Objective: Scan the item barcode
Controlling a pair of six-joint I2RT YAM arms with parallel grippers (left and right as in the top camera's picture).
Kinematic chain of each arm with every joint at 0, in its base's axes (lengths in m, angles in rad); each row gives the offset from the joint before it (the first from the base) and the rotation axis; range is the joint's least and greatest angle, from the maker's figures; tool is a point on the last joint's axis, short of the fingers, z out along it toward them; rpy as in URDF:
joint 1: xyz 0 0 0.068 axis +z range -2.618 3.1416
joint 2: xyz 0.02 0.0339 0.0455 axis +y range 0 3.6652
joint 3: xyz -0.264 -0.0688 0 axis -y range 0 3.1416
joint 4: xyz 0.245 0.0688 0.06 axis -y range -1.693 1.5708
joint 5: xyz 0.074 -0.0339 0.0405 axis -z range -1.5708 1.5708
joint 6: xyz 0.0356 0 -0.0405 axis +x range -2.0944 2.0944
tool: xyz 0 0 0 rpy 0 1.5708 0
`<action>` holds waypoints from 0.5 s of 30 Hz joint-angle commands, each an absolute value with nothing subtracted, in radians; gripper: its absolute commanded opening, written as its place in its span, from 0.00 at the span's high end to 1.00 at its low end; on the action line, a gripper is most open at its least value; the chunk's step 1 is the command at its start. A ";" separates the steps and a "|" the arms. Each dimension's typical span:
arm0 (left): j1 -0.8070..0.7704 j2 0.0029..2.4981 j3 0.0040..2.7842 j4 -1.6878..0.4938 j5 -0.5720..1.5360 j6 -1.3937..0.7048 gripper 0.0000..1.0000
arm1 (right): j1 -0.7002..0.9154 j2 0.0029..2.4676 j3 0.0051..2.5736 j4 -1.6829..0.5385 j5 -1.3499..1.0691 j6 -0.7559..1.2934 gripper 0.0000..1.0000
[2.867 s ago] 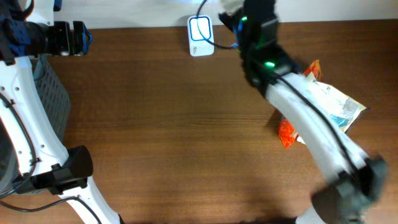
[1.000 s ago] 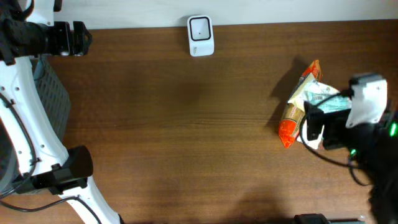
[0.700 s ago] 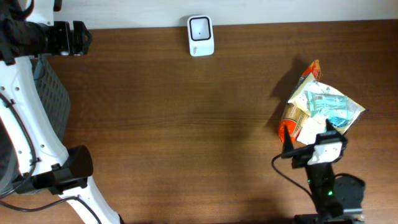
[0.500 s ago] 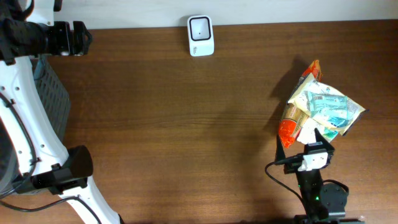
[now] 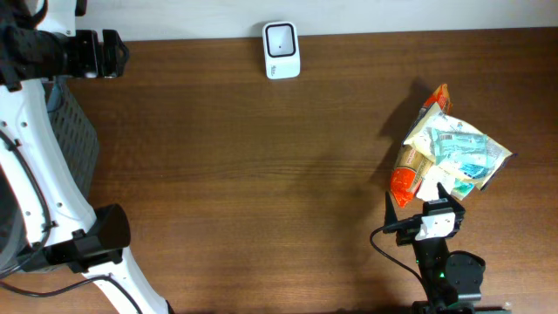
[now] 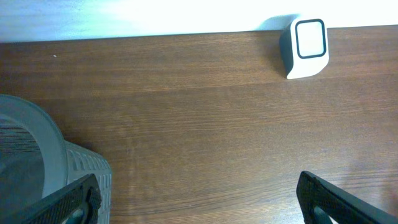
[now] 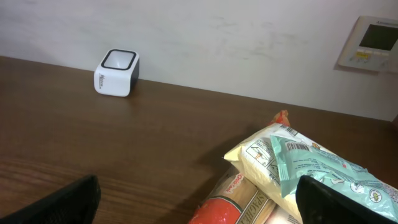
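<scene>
A pile of snack packets point(image 5: 449, 148), a teal packet point(image 7: 323, 171) lying over a pale yellow one point(image 7: 258, 155), is seen at the right of the overhead frame on the brown tabletop point(image 5: 261, 174). Just below it the right arm point(image 5: 440, 262) is found, its jaws spread wide with nothing between them. The white scanner point(image 5: 282, 50) is placed at the upper centre, well apart from the packets, and the left arm point(image 5: 83, 52) is seen at the upper left near a grey basket point(image 6: 37, 162), its jaws likewise wide and empty.
</scene>
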State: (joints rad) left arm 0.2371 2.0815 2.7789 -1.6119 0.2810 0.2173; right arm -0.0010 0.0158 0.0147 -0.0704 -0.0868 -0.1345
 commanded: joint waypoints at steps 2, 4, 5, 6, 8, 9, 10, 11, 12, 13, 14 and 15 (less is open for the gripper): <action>0.241 2.072 2.782 -1.611 0.289 0.223 0.01 | 0.006 0.004 0.006 -0.071 -0.082 -0.134 0.01; 0.241 2.072 2.782 -1.610 0.288 0.223 0.01 | 0.006 0.004 0.006 -0.071 -0.082 -0.134 0.01; 0.238 2.072 2.782 -1.611 0.289 0.223 0.01 | 0.006 0.004 0.006 -0.071 -0.082 -0.134 0.01; 0.238 2.063 2.781 -1.611 0.289 0.223 0.01 | 0.006 0.004 0.006 -0.071 -0.082 -0.134 0.01; 0.238 2.025 2.744 -1.609 0.251 0.231 0.01 | 0.006 0.004 0.006 -0.071 -0.082 -0.134 0.01; 0.239 1.994 2.704 -1.606 0.226 0.231 0.01 | 0.006 0.004 0.006 -0.071 -0.082 -0.134 0.01; 0.239 1.932 2.613 -1.584 0.213 0.231 0.01 | 0.006 0.004 0.006 -0.071 -0.082 -0.134 0.01; 0.239 1.865 2.505 -1.526 0.213 0.231 0.01 | 0.006 0.004 0.006 -0.071 -0.082 -0.134 0.01; 0.239 1.780 2.353 -1.427 0.214 0.231 0.01 | 0.006 0.004 0.006 -0.071 -0.082 -0.134 0.01; 0.239 1.662 2.138 -1.279 0.213 0.231 0.01 | 0.006 0.004 0.006 -0.071 -0.082 -0.134 0.01; 0.239 1.604 2.028 -1.206 0.213 0.231 0.01 | 0.006 0.004 0.006 -0.071 -0.082 -0.134 0.01; 0.239 1.533 1.893 -1.107 0.215 0.231 0.01 | 0.006 0.004 0.006 -0.071 -0.082 -0.134 0.01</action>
State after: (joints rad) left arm 0.2371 1.7481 2.2200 -1.2755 0.2230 0.2199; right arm -0.0010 0.0154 0.0147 -0.0704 -0.0868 -0.1345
